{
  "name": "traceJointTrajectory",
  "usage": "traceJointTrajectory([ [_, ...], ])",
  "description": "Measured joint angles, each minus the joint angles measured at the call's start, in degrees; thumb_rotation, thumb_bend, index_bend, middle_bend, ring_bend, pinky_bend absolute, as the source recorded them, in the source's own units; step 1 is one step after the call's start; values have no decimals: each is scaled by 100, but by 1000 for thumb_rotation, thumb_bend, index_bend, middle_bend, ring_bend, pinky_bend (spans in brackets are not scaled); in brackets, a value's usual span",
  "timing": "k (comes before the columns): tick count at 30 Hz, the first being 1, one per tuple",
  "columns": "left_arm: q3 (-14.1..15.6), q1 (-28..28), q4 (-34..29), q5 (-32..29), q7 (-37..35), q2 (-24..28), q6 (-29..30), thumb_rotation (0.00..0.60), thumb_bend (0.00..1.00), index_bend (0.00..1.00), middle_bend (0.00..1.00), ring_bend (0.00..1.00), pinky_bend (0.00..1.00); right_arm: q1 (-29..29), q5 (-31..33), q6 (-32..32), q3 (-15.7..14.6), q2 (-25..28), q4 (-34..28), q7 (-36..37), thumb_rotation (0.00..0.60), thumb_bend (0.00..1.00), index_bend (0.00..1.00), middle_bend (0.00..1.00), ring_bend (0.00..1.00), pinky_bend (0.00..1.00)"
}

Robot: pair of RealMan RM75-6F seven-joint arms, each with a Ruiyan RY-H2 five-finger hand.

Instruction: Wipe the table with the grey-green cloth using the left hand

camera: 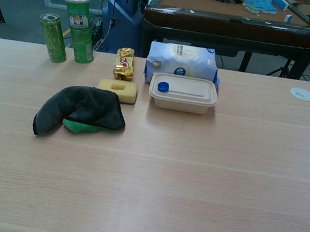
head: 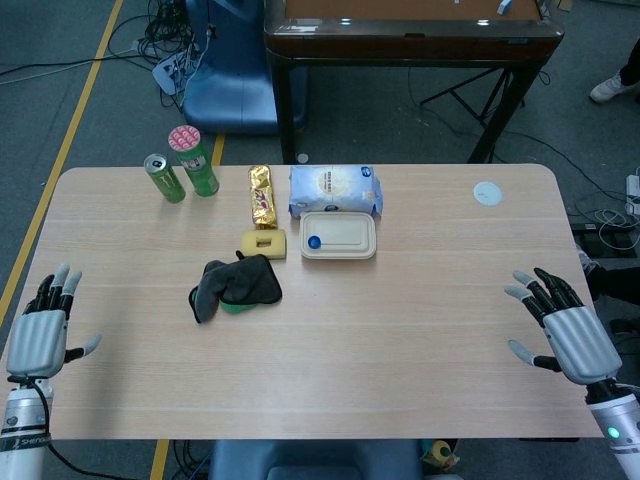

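Observation:
The dark grey-green cloth (head: 236, 286) (camera: 80, 111) lies crumpled on the table left of centre, a bright green fold showing under its front edge. My left hand (head: 40, 333) hovers at the table's left edge, fingers spread, holding nothing, well away from the cloth. At the right edge my right hand (head: 565, 325) is open too. Neither hand appears in the chest view.
Behind the cloth sit a yellow sponge (head: 263, 243), a lidded food box (head: 339, 235), a blue-white bag (head: 335, 190) and a gold snack bar (head: 261, 195). A green can (head: 164, 178) and a green tube (head: 194, 160) stand at the back left. A white disc (head: 487, 193) lies back right.

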Motion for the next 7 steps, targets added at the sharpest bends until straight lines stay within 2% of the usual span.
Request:
traceJointTrajectory([
  [7,260,523,-296,429,3,155,542,600,138,35,0,0,242,31,-183,118,-27,-118,112,12,600,249,215,137,29,100],
])
